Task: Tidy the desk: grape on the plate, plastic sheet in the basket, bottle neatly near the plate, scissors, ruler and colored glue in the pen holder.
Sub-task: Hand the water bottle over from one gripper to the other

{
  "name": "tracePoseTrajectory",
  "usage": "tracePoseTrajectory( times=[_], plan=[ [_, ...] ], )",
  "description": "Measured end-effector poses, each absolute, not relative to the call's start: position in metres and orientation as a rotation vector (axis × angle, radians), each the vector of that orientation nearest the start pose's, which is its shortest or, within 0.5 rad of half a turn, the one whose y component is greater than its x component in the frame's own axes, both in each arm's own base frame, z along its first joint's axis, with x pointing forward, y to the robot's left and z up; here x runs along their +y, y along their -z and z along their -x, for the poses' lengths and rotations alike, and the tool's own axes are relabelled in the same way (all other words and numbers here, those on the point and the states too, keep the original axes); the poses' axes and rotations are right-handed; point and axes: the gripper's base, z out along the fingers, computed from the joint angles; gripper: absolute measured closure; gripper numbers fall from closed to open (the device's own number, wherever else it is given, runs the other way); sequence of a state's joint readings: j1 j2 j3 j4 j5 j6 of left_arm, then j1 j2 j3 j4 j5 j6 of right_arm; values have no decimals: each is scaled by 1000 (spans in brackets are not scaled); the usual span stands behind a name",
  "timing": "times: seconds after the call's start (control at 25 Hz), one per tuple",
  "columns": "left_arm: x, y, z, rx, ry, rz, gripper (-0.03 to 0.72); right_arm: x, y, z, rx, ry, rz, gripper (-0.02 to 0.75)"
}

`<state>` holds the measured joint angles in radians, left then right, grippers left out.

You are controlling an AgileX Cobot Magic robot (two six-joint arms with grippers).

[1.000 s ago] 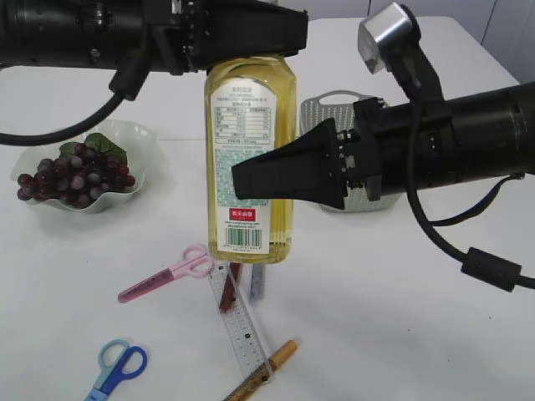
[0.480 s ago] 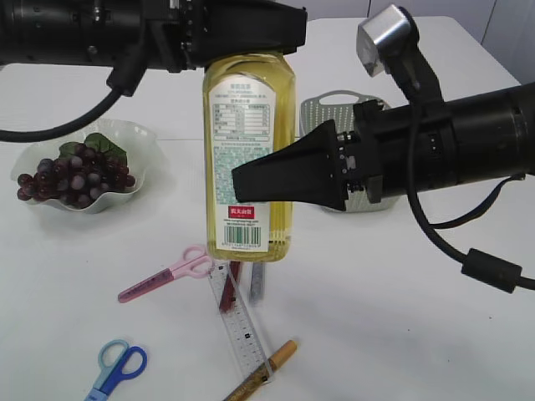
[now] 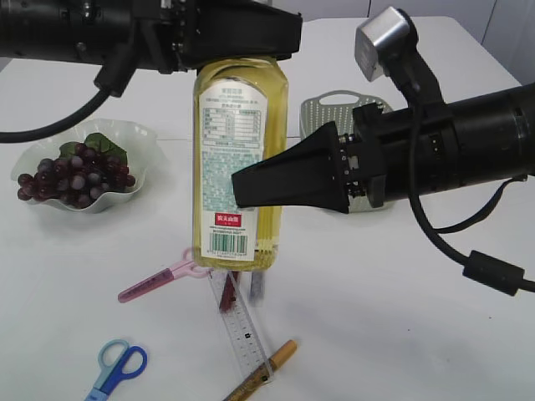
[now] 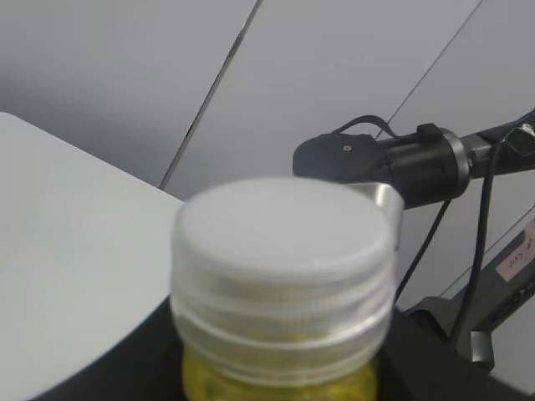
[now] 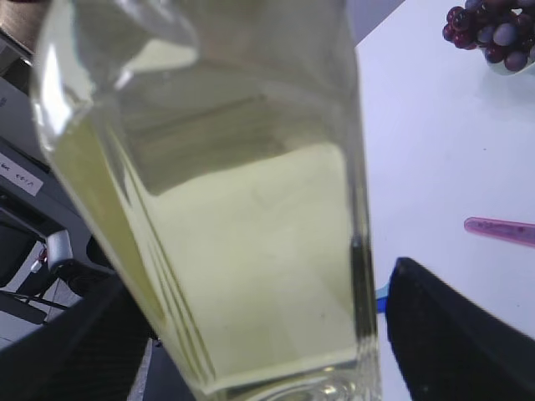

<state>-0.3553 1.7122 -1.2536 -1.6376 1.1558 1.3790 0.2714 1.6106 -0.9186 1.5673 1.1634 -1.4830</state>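
Above the scattered ruler [image 3: 241, 322] and pink scissors [image 3: 164, 276], the oil bottle [image 3: 236, 163] hangs off the tabletop [image 3: 401, 326], the left tool [image 3: 226, 38] clamped round its neck, seemingly for carrying toward the grape plate [image 3: 125, 138], while the right tool [image 3: 251, 185] waits spread wide alongside, gripping nothing.

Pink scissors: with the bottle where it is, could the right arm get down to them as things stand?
Probably not directly. The bottle, hanging from the left gripper, sits between the open right gripper and the pink scissors below.
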Motion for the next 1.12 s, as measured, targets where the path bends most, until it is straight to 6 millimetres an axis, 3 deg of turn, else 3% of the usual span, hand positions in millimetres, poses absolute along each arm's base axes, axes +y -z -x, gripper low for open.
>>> tracePoseTrajectory(
  times=[0.6, 1.12],
  plan=[
    [-180, -313, -315, 1779, 1444, -859, 377, 160, -255, -262, 1928, -1436, 911, 96],
    [-172, -306, -320, 1894, 1403, -823, 377, 156, -247, -257, 2042, -1360, 1068, 199]
  ],
)
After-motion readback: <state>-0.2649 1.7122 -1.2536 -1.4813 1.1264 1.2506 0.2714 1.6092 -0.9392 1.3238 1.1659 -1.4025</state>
